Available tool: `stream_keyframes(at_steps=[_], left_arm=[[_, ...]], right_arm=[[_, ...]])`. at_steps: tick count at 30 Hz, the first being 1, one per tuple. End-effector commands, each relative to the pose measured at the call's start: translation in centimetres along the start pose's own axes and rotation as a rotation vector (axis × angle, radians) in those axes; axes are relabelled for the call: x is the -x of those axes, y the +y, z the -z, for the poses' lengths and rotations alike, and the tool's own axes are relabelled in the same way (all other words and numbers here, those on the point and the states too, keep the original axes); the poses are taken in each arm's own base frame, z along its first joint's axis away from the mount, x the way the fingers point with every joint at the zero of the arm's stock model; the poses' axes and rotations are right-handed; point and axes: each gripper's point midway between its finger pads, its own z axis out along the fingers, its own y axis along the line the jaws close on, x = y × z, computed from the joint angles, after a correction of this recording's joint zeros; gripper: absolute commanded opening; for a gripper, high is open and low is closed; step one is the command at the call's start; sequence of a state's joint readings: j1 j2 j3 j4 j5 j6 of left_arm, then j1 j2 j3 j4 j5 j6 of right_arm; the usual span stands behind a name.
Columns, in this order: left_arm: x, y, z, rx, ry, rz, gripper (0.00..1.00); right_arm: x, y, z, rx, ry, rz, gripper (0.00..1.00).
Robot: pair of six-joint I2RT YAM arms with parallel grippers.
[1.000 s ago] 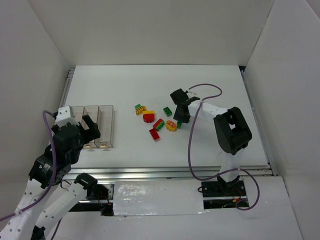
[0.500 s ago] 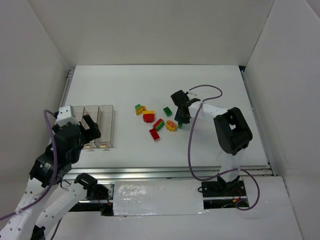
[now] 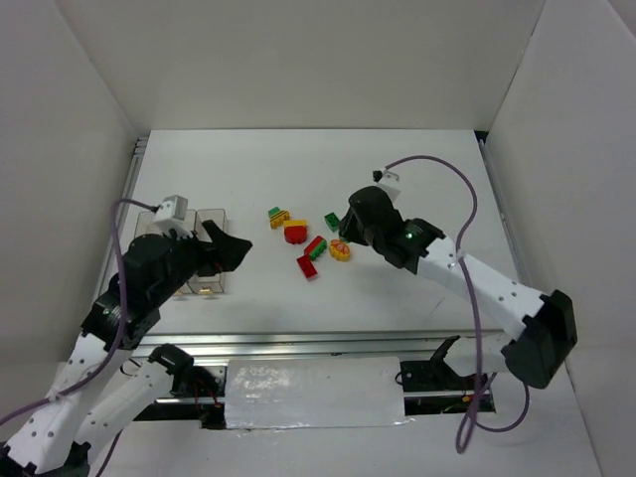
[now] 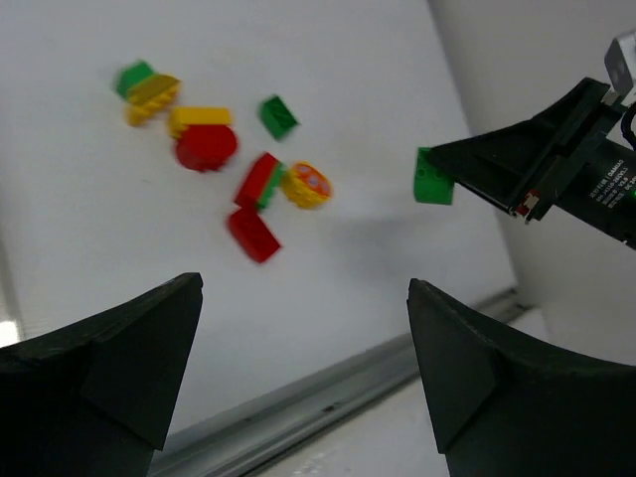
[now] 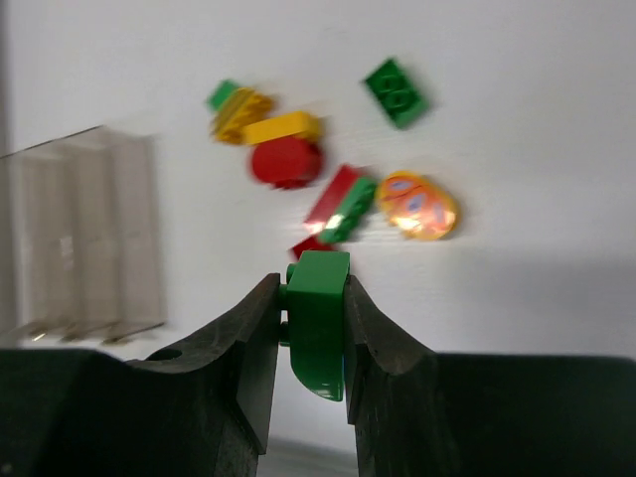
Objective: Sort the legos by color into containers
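Observation:
Several legos lie mid-table: a green-and-yellow pair (image 3: 278,216), a red-and-yellow piece (image 3: 295,232), a green brick (image 3: 332,221), a red-and-green piece (image 3: 315,246), a red brick (image 3: 307,266) and a round yellow one (image 3: 340,249). My right gripper (image 5: 316,298) is shut on a green lego (image 5: 320,320) and holds it above the table just right of the pile (image 4: 434,177). The clear containers (image 3: 213,216) stand at the left, partly behind my left arm, and show blurred in the right wrist view (image 5: 84,238). My left gripper (image 3: 231,249) hangs open and empty beside them.
White walls close in the table on three sides. A metal rail (image 3: 328,343) runs along the near edge. The right arm's purple cable (image 3: 467,199) loops over the right half of the table.
My right gripper has shut on the green lego by the round yellow piece and lifted it off the table. My left arm swung right, away from the containers, toward the pile.

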State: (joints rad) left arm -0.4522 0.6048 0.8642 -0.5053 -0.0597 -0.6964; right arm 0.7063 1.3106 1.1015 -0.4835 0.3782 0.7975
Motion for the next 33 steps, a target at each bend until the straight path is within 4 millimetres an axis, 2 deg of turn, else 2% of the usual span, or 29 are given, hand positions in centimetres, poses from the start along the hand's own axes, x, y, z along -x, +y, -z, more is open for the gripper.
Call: stream_keyframes(at_steps=[1, 2, 3, 4, 7, 13, 23, 29, 33], left_arm=[[-1.2, -8.2, -0.8, -0.45, 0.09, 0.12, 0.96], [-2.4, -8.5, -1.4, -0.478, 0.124, 0.148, 0.93], [-1.6, -9.8, -1.3, -0.543, 0.083, 0.14, 0.93], [-2.0, -10.5, -1.2, -0.572, 0.086, 0.134, 0.93], [-2.5, -12.0, -1.4, -0.619, 0.084, 0.109, 0.94], [-3.2, -13.9, -1.4, -0.68, 0.048, 0.07, 0.92], [-5.4, -14.7, -3.0, -0.674, 0.098, 0.067, 0.82], [-4.6, -14.7, -3.0, -0.654, 0.055, 0.059, 0.79], [-4.2, -14.8, -3.1, -0.646, 0.044, 0.054, 0.72]], right_arm=[[1.3, 2.4, 3.9, 0.057, -0.095, -0.086, 0.0], [1.5, 3.0, 4.8, 0.072, -0.106, -0.127, 0.0], [1.0, 4.0, 6.0, 0.099, -0.107, -0.137, 0.0], [1.2, 3.7, 6.4, 0.077, -0.128, -0.147, 0.0], [1.0, 5.6, 8.2, 0.119, -0.138, -0.193, 0.0], [0.9, 9.2, 11.0, 0.234, -0.145, -0.231, 0.0], [0.5, 11.4, 12.4, 0.266, -0.157, -0.246, 0.0], [-0.3, 12.7, 12.9, 0.304, -0.14, -0.232, 0.0], [-0.6, 13.4, 13.2, 0.324, -0.134, -0.229, 0.0]])
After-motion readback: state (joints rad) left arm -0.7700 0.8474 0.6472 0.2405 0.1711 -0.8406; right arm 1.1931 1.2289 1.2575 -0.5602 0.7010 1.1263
